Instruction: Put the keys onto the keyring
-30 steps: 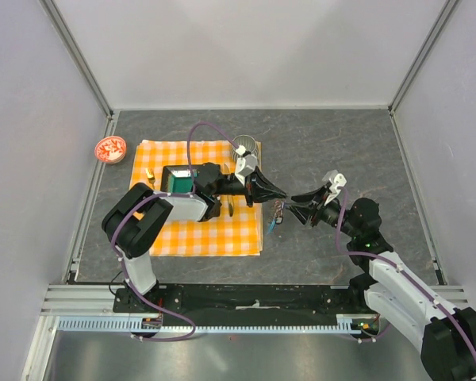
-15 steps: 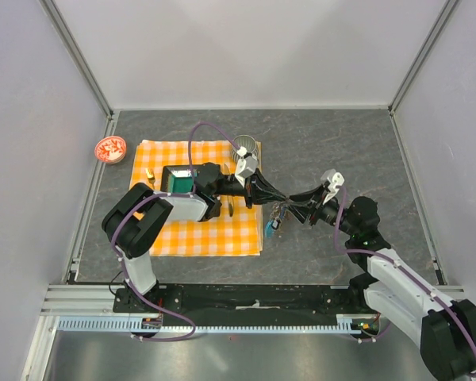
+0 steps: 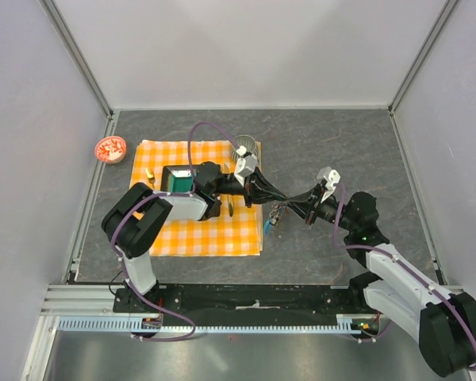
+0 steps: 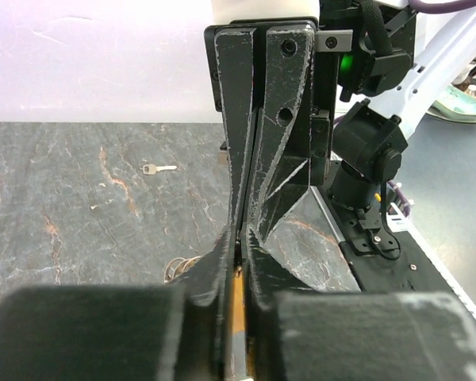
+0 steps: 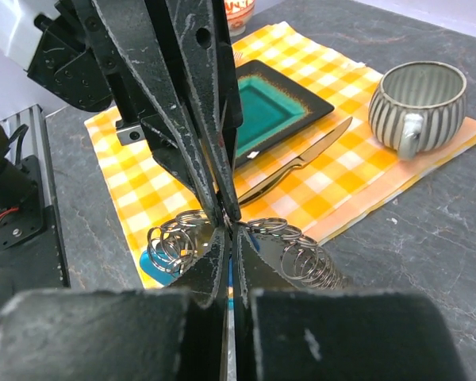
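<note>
The right tool (image 5: pixel 228 238) is pinched fully together, tip to tip with the left tool (image 5: pixel 224 213). The keyring (image 5: pixel 174 238) bunches in silvery coils on both sides of that pinch, held in it. The left tool's jaws are likewise pressed together. Its own camera shows only an orange sliver in the slit, and what that is cannot be told.

A blue tag (image 5: pixel 153 266) hangs under the coils. From above, the ring is a small dangling cluster just off the right edge of the checked cloth (image 3: pixel 182 234), over the worktop (image 3: pixel 341 151).

The right wrist view shows the knife (image 5: pixel 297 163), teal plate (image 5: pixel 274 107) and ribbed cup (image 5: pixel 419 101) plainly. Only the left wrist view shows a lone key (image 4: pixel 157 168), lying well apart on the stone.
</note>
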